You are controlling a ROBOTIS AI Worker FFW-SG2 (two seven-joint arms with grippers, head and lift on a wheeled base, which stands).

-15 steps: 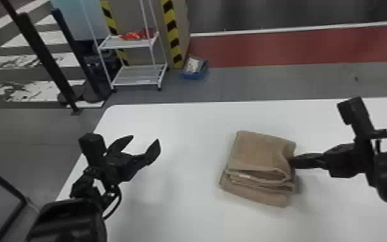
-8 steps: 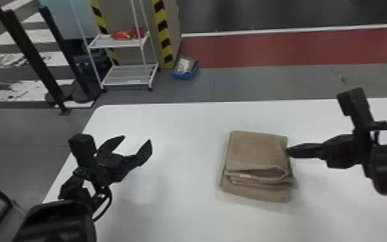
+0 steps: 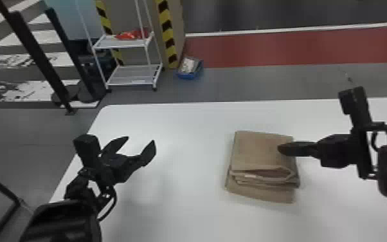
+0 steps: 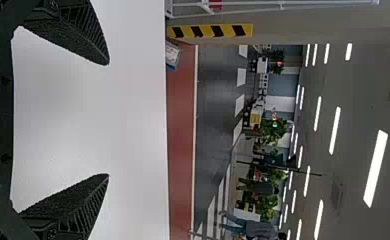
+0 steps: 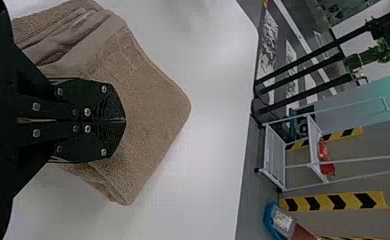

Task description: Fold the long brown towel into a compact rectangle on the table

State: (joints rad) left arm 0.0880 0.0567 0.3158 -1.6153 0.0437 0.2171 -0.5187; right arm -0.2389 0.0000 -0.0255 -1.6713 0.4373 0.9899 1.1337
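Note:
The brown towel (image 3: 260,151) lies on the white table as a compact, layered bundle, its stacked folds facing the near side. My right gripper (image 3: 279,149) has its tip over the towel's right edge in the head view. In the right wrist view, the same gripper (image 5: 125,120) is shut, fingers together, in front of the towel (image 5: 153,105); whether it touches the cloth I cannot tell. My left gripper (image 3: 141,145) is open at the table's left side, well apart from the towel. Its two fingers stand wide apart in the left wrist view, the gripper (image 4: 108,120) holding nothing.
The white table (image 3: 183,128) has its far edge beyond the towel and its left edge beneath the left arm. On the floor behind stand a white wire shelf (image 3: 128,79) and a blue bin (image 3: 189,74). Black posts (image 3: 38,58) rise at the far left.
The right gripper was at the towel's right side and now overlaps its upper right part. The towel looks slightly straighter than a second ago. In the head view, the whole scene has shifted a little left.

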